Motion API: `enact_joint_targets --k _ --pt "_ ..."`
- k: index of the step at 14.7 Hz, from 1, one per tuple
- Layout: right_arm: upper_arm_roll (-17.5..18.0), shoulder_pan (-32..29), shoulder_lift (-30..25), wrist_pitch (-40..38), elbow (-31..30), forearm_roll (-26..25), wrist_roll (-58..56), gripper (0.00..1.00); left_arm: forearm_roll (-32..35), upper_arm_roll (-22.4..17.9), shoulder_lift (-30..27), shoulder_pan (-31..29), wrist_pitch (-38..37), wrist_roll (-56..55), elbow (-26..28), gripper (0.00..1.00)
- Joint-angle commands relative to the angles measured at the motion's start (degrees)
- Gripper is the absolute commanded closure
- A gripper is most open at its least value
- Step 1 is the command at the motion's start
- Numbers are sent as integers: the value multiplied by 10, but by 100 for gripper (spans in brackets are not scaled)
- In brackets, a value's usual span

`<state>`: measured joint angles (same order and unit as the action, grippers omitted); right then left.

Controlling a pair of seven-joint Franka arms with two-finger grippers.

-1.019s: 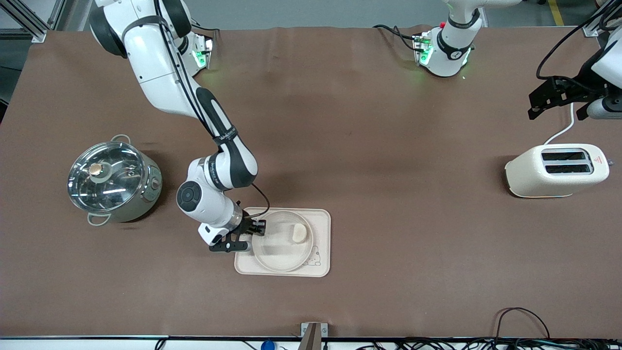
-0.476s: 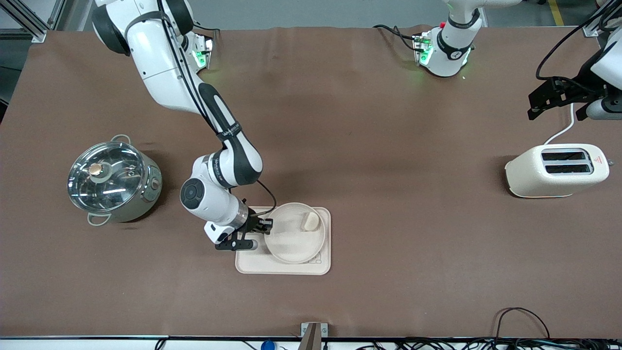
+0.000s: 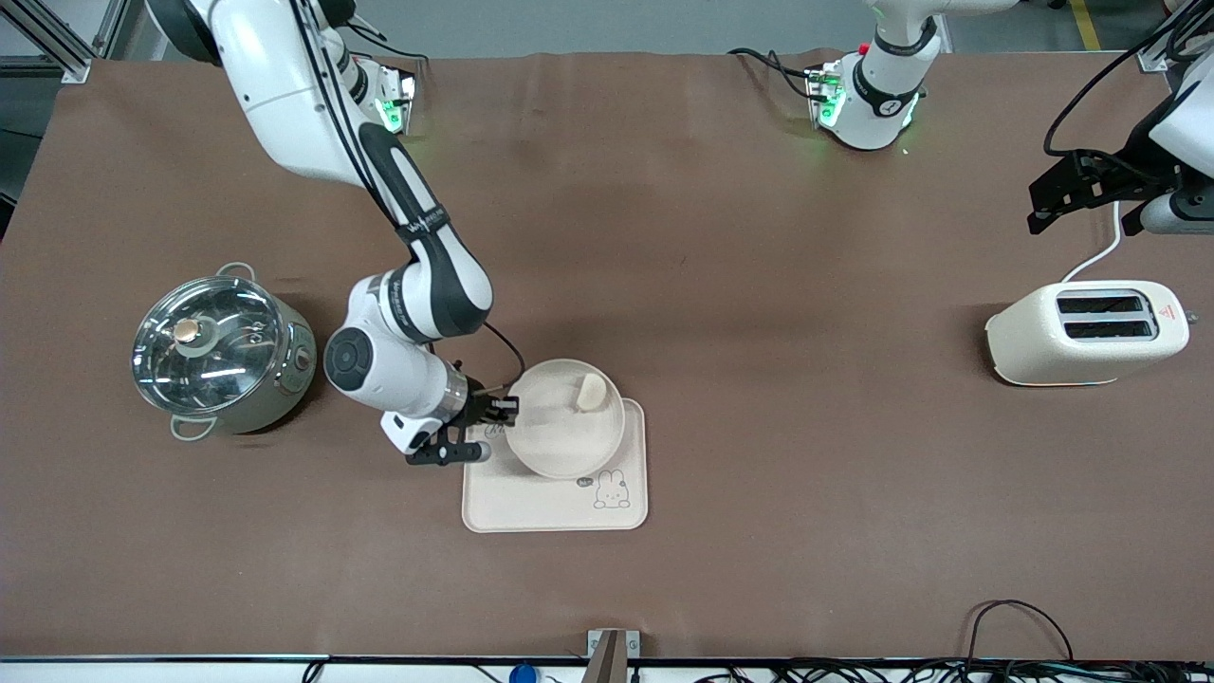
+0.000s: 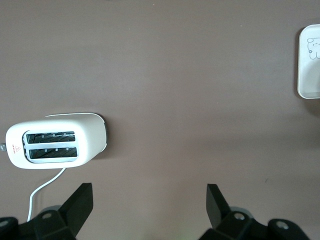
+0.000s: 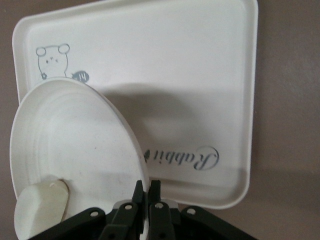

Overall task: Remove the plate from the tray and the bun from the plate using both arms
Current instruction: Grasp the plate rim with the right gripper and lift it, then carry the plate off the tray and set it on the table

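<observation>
My right gripper [image 3: 505, 409] is shut on the rim of the round cream plate [image 3: 560, 438] and holds it tilted in the air over the rectangular cream tray [image 3: 555, 507]. The pale bun [image 3: 591, 391] lies in the plate against its rim. In the right wrist view the gripper [image 5: 147, 188] pinches the plate [image 5: 75, 135] edge, with the bun [image 5: 40, 206] resting low in the plate above the tray [image 5: 175, 75]. My left gripper [image 4: 149, 197] is open and empty, waiting high over the toaster's end of the table; it also shows in the front view [image 3: 1086, 194].
A cream toaster [image 3: 1086, 334] with a white cord stands at the left arm's end of the table and shows in the left wrist view [image 4: 55, 142]. A steel pot with a glass lid [image 3: 220, 349] stands at the right arm's end.
My right gripper has lifted the plate off the tray and tilted it; the bun has stayed near the plate's rim. The tray's rabbit drawing is now uncovered. The left arm has not moved.
</observation>
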<state>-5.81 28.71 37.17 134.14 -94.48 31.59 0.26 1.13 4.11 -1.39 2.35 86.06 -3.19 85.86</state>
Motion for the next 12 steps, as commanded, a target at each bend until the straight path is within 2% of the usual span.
enact_joint_targets --k 1,5,8,12 --pt "5 -15 -98 8 -146 35 -88 100 -2 -1 2 2 -5 10 -7 0" --pt "6 -16 -154 16 -247 47 -133 100 -2 5 2 2 -5 9 -7 0" --pt "7 22 -167 75 -306 67 -132 100 -2 5 3 2 -5 9 -7 0" --pt "7 48 -159 111 -313 107 -132 100 -1 6 6 3 -5 9 -7 0"
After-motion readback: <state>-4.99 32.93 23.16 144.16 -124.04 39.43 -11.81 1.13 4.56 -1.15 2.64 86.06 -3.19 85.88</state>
